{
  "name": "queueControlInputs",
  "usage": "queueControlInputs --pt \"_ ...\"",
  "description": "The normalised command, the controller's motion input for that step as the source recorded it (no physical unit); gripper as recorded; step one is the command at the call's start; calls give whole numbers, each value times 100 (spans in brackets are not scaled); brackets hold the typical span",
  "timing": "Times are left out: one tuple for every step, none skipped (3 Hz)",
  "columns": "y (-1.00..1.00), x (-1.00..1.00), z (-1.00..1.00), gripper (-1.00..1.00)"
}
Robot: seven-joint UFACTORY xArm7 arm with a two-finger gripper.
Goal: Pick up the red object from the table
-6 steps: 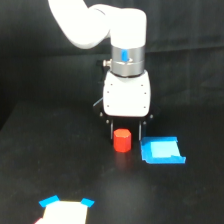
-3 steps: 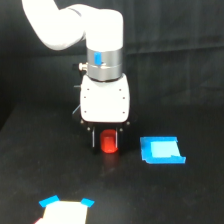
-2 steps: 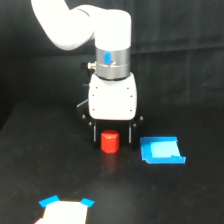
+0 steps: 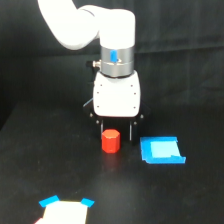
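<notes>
Three loose things sit on the table in the exterior view, plus the arm behind them. Closest to the camera, right at the bottom edge, there's a pale card-like piece with blue corners poking out at its top; it's cut off by the frame so its full shape can't be told.

Further back, roughly mid-scene, stands the red block. It's upright on the black surface, short and stubby with faceted sides, and clearly narrower than the white body hanging above it. Just off toward the exterior view's right, near it but not touching, lies a flat blue piece with slightly raised edges.

Behind and above the red block is the gripper. Its two dark fingers point straight down, and they look spread about as wide as the block or a bit more. The block sits low between them, nearer the one on the exterior view's left, and appears slightly in front. Whether either finger actually touches it is hard to say from this angle, so whether it's gripping or just straddling the block can't be told.

Farthest back is the white arm, curving up and out of the top of the frame against a dark backdrop.
</notes>
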Motion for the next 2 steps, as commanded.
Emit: queueControlInputs --pt "-69 -57 -36 100" --pt "29 -1 -63 -100"
